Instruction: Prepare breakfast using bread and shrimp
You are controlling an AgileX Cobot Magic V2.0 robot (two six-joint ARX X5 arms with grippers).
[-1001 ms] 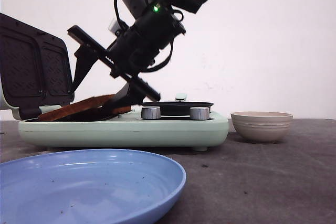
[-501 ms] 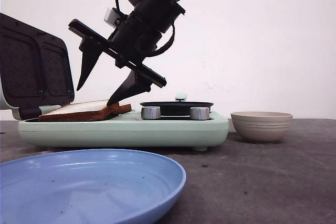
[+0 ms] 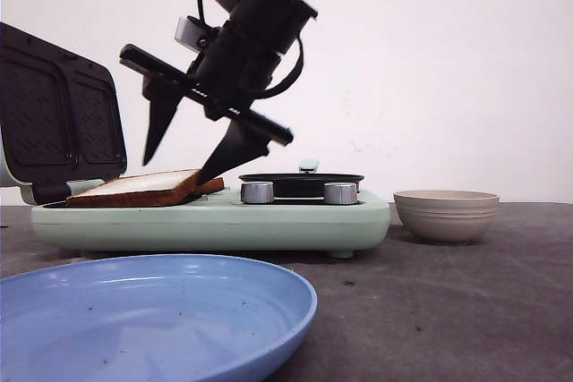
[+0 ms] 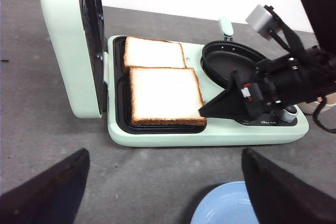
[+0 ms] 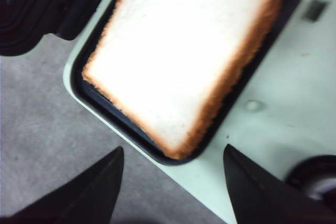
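Black right gripper (image 3: 183,163) jaws wide apart, empty, over bread (image 3: 148,187) in green sandwich maker (image 3: 215,221); grey desk (image 3: 448,301), white wall.

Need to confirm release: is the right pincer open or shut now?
Open. The right pincer has its fingers spread above the bread, gripping nothing.

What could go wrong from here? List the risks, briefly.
1. The near slice overlaps the far slice and sits tilted in the front view, so closing the lid may press it unevenly.
2. The open right gripper has one fingertip at the near slice's corner; a careless move could drag the bread.
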